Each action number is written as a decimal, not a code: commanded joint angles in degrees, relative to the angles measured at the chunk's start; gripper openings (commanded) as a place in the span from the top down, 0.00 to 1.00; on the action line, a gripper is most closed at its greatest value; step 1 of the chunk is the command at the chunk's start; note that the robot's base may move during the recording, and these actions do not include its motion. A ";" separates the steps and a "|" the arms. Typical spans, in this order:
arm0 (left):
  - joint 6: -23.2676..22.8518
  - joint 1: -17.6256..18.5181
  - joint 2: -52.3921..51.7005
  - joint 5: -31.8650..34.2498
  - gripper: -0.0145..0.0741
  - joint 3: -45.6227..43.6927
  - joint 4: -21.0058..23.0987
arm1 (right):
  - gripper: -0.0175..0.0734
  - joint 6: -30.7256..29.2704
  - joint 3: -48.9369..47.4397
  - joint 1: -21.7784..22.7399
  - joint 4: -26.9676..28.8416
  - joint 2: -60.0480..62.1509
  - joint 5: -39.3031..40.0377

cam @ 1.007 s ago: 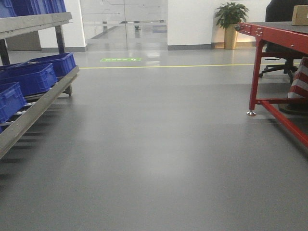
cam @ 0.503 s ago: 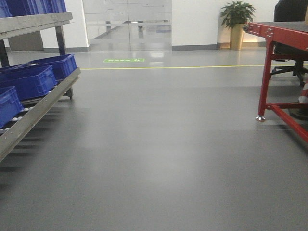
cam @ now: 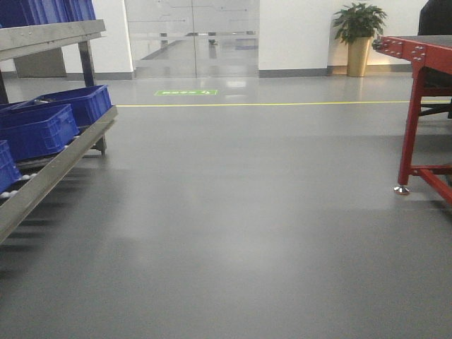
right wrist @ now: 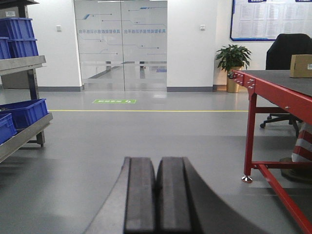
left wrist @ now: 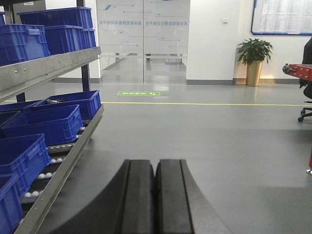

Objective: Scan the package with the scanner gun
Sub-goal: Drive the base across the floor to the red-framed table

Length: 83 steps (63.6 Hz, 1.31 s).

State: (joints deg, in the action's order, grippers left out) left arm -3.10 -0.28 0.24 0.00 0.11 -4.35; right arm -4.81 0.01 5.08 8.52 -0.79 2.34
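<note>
The scanner gun is out of view. A brown cardboard box [right wrist: 301,66] stands on the red table [right wrist: 278,85] at the far right of the right wrist view; it is too far off to tell whether it is the package. My left gripper [left wrist: 156,163] is shut with nothing between its black fingers and points over bare floor beside the rack. In the same way, my right gripper [right wrist: 157,161] is shut and empty, aimed at the floor left of the table.
A metal roller rack [cam: 53,166] with blue bins [cam: 42,127] runs along the left. The red table's leg [cam: 408,134] stands at the right. Grey floor [cam: 233,212] stretches ahead to a yellow line [cam: 282,104], glass doors [cam: 191,39] and a potted plant [cam: 360,32].
In the front view the red table and the plant have slid to the right. The cardboard box on the table has left that frame.
</note>
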 commanded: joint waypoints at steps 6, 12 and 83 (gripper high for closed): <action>-0.07 0.01 -0.24 1.30 0.96 -0.11 0.24 | 0.99 -0.28 -0.01 -0.08 0.02 0.26 1.65; -0.07 0.01 -0.24 1.30 0.96 -0.11 0.24 | 0.99 -0.28 -0.01 -0.08 0.02 0.26 1.65; -0.07 0.01 -0.24 1.30 0.96 -0.11 0.24 | 0.99 -0.28 -0.01 -0.08 0.02 0.26 1.65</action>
State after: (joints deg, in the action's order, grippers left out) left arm -3.10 -0.28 0.24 0.00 0.11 -4.35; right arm -4.81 0.01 5.08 8.52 -0.79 2.34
